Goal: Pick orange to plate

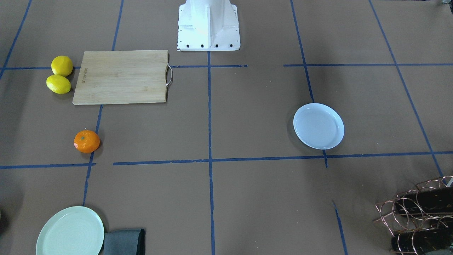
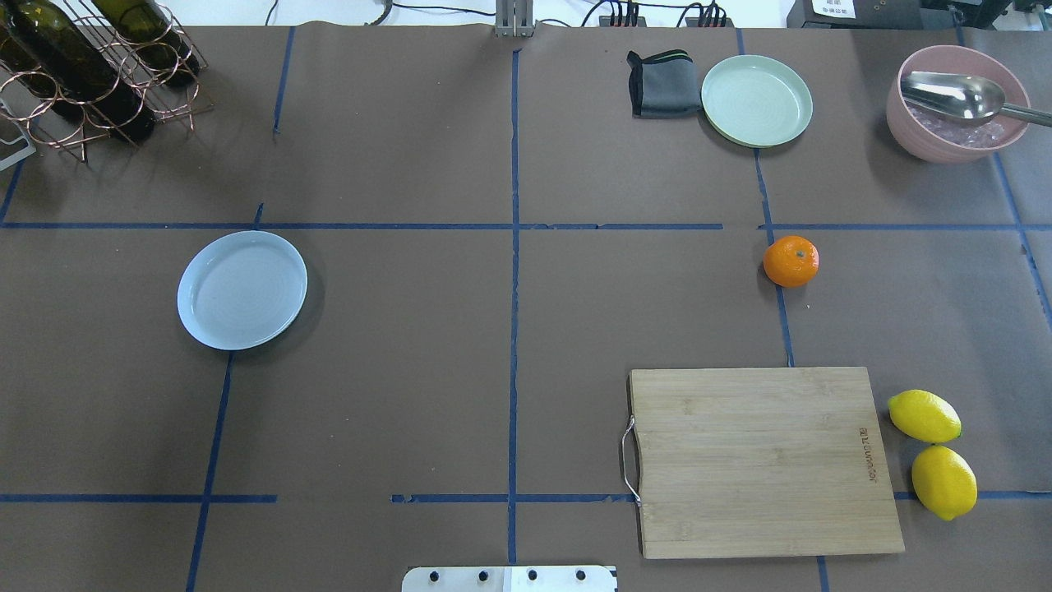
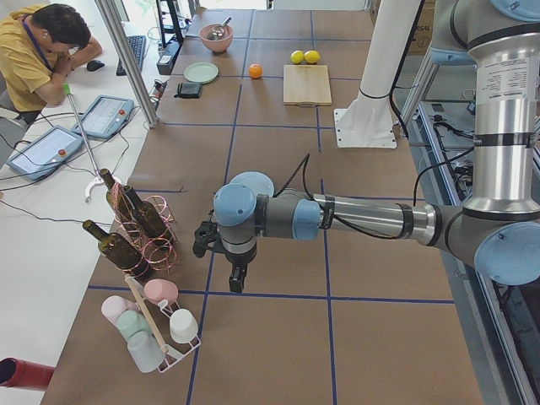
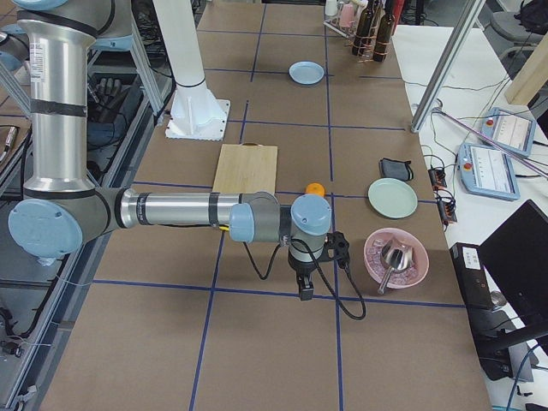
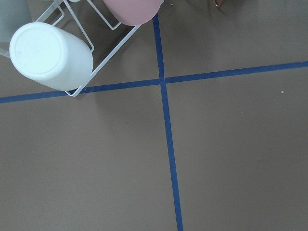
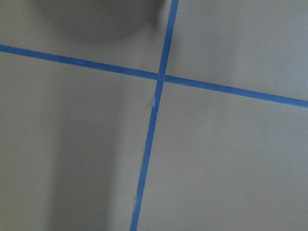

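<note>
The orange (image 2: 791, 261) sits alone on the brown table on my right side, beyond the cutting board; it also shows in the front view as the orange (image 1: 86, 141). The pale bluish plate (image 2: 242, 289) lies empty on my left side, far from the fruit. My left gripper (image 3: 239, 282) shows only in the exterior left view, hanging low near the plate (image 3: 256, 180), and I cannot tell whether it is open or shut. My right gripper (image 4: 305, 291) shows only in the exterior right view, a little past the orange (image 4: 315, 189), and its state is just as unclear.
A wooden cutting board (image 2: 760, 459) and two lemons (image 2: 933, 452) lie near my right. Far right stand a pale green plate (image 2: 756, 100), grey cloth (image 2: 660, 84) and pink bowl with spoon (image 2: 953, 103). A bottle rack (image 2: 90, 70) is far left; a cup rack (image 5: 72, 53) lies beside it.
</note>
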